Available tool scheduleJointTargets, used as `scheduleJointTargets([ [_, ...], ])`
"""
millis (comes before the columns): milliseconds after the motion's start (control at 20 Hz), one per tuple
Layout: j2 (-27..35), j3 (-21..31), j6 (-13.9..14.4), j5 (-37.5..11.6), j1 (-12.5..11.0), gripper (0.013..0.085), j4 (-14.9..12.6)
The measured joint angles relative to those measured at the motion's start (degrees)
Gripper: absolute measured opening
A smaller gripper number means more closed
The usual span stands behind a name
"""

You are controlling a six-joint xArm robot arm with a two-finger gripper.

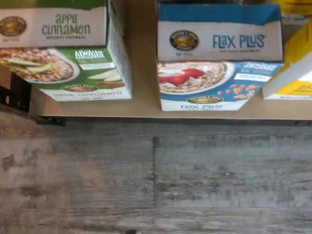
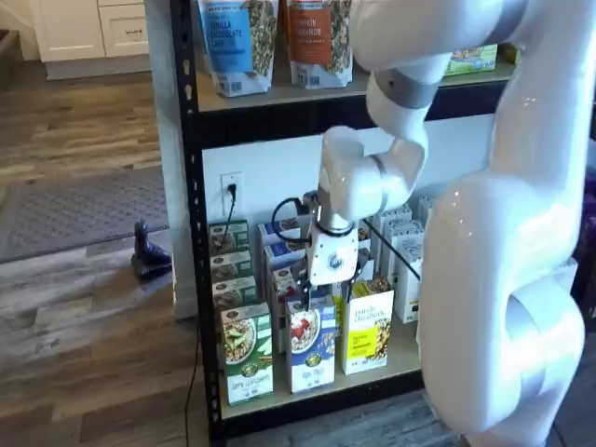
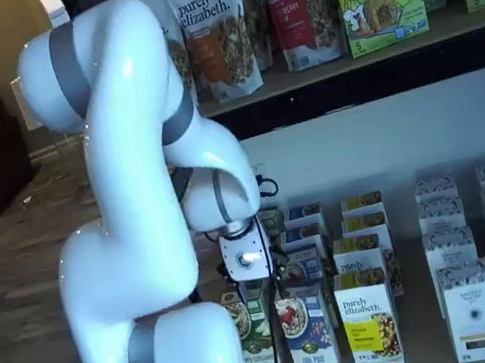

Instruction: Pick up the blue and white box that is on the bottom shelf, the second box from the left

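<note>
The blue and white box (image 1: 219, 58) reads "Flax Plus" and shows a bowl with red berries. It stands upright at the front edge of the bottom shelf (image 1: 141, 105), between a green-and-white carton (image 1: 73, 53) and a yellow carton (image 1: 297, 63). It shows in both shelf views (image 2: 312, 349) (image 3: 307, 332). My gripper (image 2: 317, 293) hangs just above the box's top, its white body over it. It also shows in a shelf view (image 3: 253, 285). The black fingers are dark and partly hidden, so no gap shows plainly. Nothing is in them.
More rows of cartons stand behind the front ones (image 2: 279, 237). White cartons (image 3: 472, 310) stand further right. The upper shelf (image 3: 362, 57) holds bags. The black rack post (image 2: 191, 233) stands at the left. Grey wood floor (image 1: 156, 180) lies before the shelf.
</note>
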Motion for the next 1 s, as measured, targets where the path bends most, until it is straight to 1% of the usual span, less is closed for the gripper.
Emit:
scheduleJointTargets([
  [100, 1.84, -1.43, -0.46, -0.32, 0.07, 0.085, 0.56],
  [150, 2.55, -2.0, -0.32, -0.36, 0.06, 0.085, 0.41],
  [250, 4.56, -3.84, 1.1, -0.12, -0.12, 0.085, -1.28],
  [350, 6.95, -5.96, 1.69, 0.15, -0.34, 0.085, -2.13],
  [400, 8.01, -6.92, 1.41, 0.17, -0.41, 0.085, -1.91],
  [500, 10.73, -9.11, 0.08, -0.29, -0.55, 0.085, -0.65],
  [650, 13.99, -11.88, -0.45, -0.69, -0.8, 0.085, -0.36],
  [800, 16.49, -13.98, -1.53, -1.37, -0.9, 0.085, 0.64],
  [950, 19.56, -16.9, -1.12, -1.51, -1.12, 0.085, -0.03],
  [1000, 21.52, -18.82, -0.94, -1.58, -1.26, 0.085, -0.36],
])
